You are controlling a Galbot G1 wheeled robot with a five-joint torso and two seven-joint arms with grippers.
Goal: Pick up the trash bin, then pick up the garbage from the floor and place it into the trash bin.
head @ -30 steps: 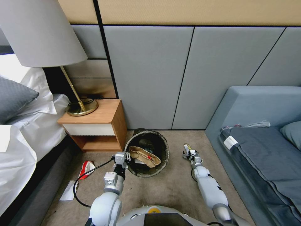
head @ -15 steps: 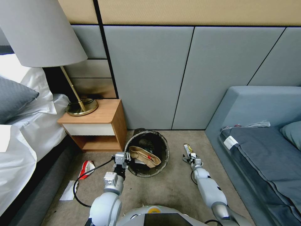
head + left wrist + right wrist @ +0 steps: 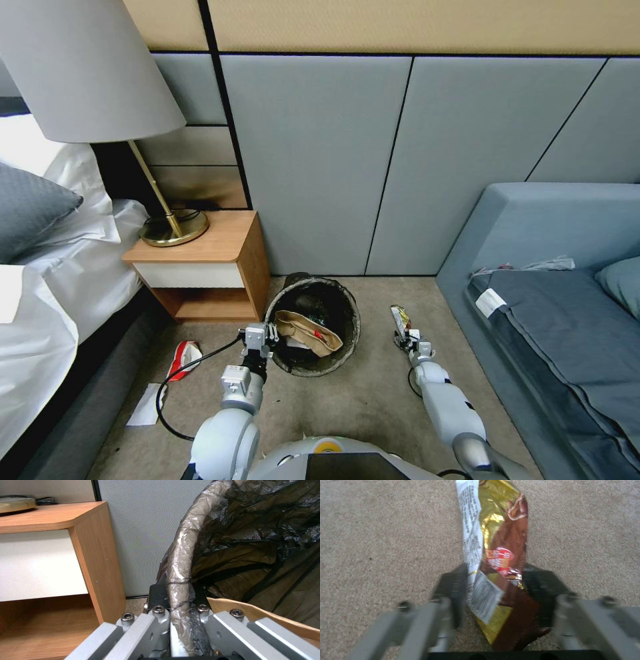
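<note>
Looking at the head view first, you have the left gripper (image 3: 269,333) at lower centre, clamped on the near-left rim of the bin (image 3: 313,325), which stands on the carpet beside the nightstand (image 3: 200,267). A tan paper bag (image 3: 308,331) already lies inside. Right of the bin, the right gripper (image 3: 407,340) has come down over the last second, so it now sits at the wrapper's (image 3: 399,317) near end. A red-and-white carton (image 3: 185,357) and white paper (image 3: 147,405) wait at lower left.

In the left wrist view, your fingers pinch the bag-lined rim (image 3: 180,580) at bottom centre.

In the right wrist view, the jaws stand partly open astride the wrapper, each pad (image 3: 453,590) near an edge; it lies flat on the carpet, not yet gripped. You look lined up to close.
</note>
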